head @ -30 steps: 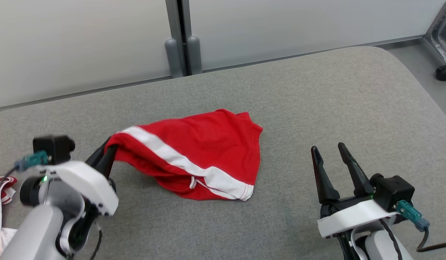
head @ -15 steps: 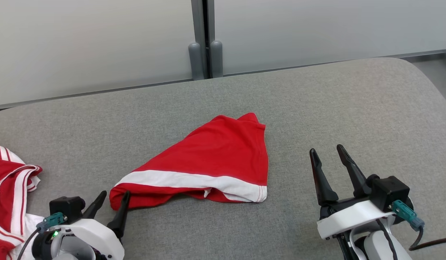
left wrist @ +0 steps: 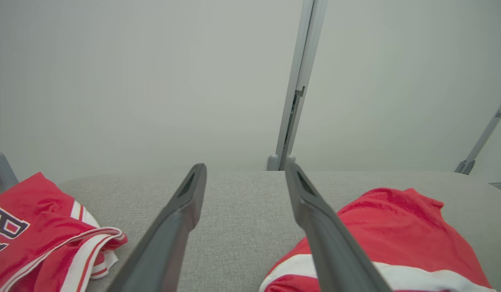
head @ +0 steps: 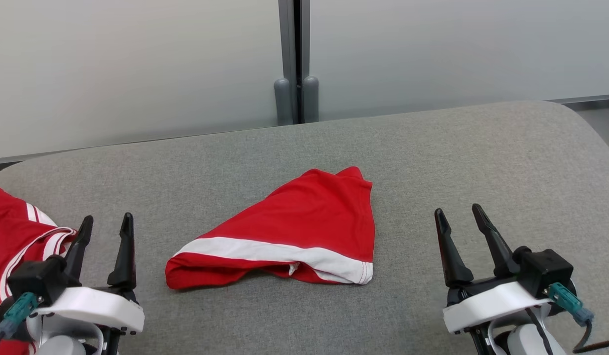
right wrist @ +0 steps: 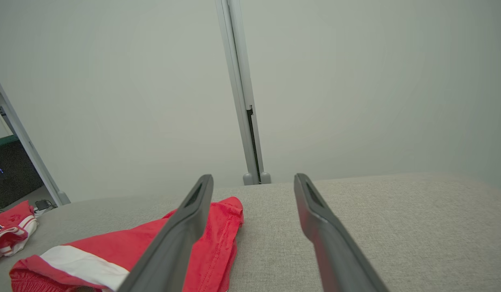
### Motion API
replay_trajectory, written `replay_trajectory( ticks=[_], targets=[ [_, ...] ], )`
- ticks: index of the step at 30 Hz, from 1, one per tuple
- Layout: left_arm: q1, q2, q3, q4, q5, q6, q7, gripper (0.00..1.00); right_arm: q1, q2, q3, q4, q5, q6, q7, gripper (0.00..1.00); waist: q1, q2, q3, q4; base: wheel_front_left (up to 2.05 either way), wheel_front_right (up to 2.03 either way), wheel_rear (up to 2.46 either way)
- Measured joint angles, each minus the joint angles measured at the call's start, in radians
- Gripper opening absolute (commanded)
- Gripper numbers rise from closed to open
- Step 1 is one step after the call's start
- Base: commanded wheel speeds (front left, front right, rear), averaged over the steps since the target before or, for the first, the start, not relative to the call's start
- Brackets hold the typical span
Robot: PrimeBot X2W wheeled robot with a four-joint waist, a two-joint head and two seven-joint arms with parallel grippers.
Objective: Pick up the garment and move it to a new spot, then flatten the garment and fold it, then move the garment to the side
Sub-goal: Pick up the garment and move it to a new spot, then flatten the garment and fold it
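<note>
When you read the head view from the left, note first the striped jersey (head: 13, 231), red with white stripes and dark lettering, bunched at the left edge of the padded table (head: 482, 158). Part of it is hidden behind the left arm's wrist housing.

Just to the right of the jersey, locate the left gripper (head: 108, 217) at the near left corner. Its fingers (head: 124, 251) are spread apart and released, and in the left wrist view you see bare grey fabric between them. You cannot tell from the views whether the housing touches the jersey.

Next, locate the garment (head: 309, 222), red with one white band. It lies in the middle of the table, between the two grippers and touched by neither. It is not flat: it forms a rough triangle with a rumpled point toward the far edge. The white band runs along its near side, above a rolled red hem.

At the near right corner, locate the right gripper (head: 457, 209). Its fingers are likewise parted and hold nothing, with bare table between them. It stands well apart from the garment.

Beyond the far edge, pale wall panels (head: 136, 74) meet at a grey post (head: 295, 49) with two rounded feet at its base.
</note>
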Motion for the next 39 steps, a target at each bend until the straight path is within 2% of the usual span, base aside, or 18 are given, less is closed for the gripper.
replay_trajectory(
  ticks=[6,11,15,19,39],
  targets=[
    [0.126,-0.031,0.054,-0.181,0.045,0.082,-0.011,1.00,0.037,0.001,-0.022,-0.022,0.014,0.000,0.000,1.00,0.0000,0.0000,-0.012,0.003,0.00,0.00,0.00],
    [0.212,-0.079,0.098,-0.263,0.120,0.111,-0.013,1.00,0.065,0.002,-0.022,-0.033,0.024,0.000,0.000,1.00,0.0001,0.0000,-0.007,0.008,0.00,0.00,0.00],
    [0.258,-0.124,0.109,-0.268,0.160,0.100,-0.012,1.00,0.080,0.003,-0.020,-0.035,0.030,0.000,0.000,1.00,0.0001,0.0000,-0.004,0.014,0.00,0.00,0.00],
    [0.258,-0.159,0.120,-0.249,0.184,0.068,-0.013,1.00,0.081,0.003,-0.011,-0.026,0.031,0.000,0.000,1.00,0.0000,0.0000,-0.001,0.023,0.00,0.00,0.00],
    [0.251,-0.219,0.182,-0.200,0.238,-0.004,-0.013,1.00,0.070,-0.016,0.013,-0.012,0.051,0.000,0.000,1.00,0.0001,0.0000,-0.007,0.026,0.00,0.00,0.00]
  ],
)
